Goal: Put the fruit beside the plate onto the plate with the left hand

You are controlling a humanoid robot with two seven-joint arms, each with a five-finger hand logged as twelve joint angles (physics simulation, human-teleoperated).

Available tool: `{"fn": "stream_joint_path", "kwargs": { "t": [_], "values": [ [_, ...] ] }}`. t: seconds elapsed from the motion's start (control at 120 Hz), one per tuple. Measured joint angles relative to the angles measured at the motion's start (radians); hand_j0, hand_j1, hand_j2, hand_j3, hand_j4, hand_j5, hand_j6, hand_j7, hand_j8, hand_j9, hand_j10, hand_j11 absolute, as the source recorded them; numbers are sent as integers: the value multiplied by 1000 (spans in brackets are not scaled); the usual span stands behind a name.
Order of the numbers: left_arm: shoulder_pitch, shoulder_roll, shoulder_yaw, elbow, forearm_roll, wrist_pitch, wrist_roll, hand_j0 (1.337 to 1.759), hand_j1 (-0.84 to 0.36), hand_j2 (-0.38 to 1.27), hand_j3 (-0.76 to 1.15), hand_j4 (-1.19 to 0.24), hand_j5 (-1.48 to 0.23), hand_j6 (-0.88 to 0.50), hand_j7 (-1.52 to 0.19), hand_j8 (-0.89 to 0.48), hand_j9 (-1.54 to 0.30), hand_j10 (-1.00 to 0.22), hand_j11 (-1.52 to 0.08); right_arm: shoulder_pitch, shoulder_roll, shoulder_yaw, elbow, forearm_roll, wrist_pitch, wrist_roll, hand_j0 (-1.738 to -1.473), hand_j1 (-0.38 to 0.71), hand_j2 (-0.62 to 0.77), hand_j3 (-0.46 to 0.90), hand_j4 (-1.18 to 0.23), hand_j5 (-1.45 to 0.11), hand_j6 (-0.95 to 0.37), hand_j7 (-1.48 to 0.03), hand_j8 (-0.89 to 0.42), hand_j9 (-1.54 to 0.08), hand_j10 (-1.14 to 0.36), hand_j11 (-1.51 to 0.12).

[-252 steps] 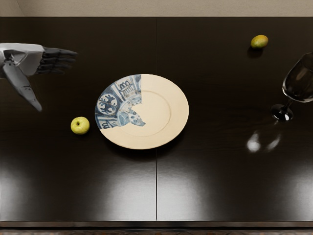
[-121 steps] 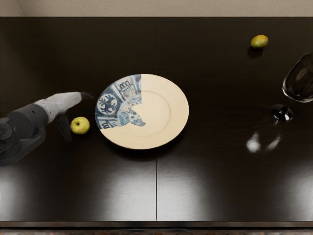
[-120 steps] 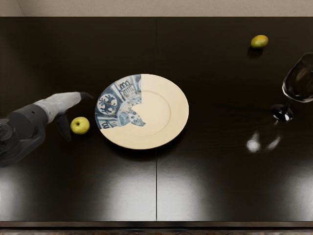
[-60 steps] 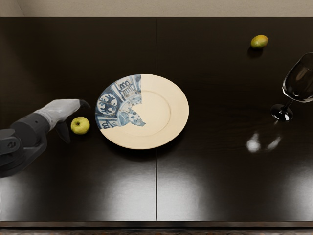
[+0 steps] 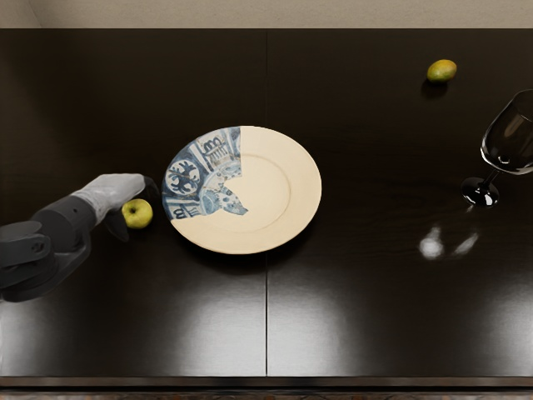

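One plate [image 5: 287, 218], one glass [image 5: 505, 146], one far fruit [image 5: 441, 71]; left fingers [image 5: 148, 185] cup one apple [image 5: 138, 213].

The table [image 5: 350, 317] is dark and glossy, with a seam running front to back through its centre. Four items lie on it:

1. A plate [image 5: 304, 179], cream with a blue pattern on its left part, sits just left of centre, across the seam.
2. An apple [image 5: 137, 213], yellow-green, sits just beside the plate's left rim, not touching it.
3. A second fruit [image 5: 441, 70], yellow-green, sits at the far right.
4. A glass [image 5: 506, 142] stands upright at the right edge.
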Motion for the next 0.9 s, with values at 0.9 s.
{"fn": "stream_joint_path", "kwargs": {
  "t": [0.9],
  "values": [
    [9, -43, 15, 40, 22, 2, 1, 1664, -297, 20, 329, -558, -740, -394, -738, -414, -744, -555, -743, 0, 0, 0, 0, 0, 0, 0, -1658, -349, 0, 0, 0, 0, 0, 0, 0, 0, 0, 0]
  ]
}}
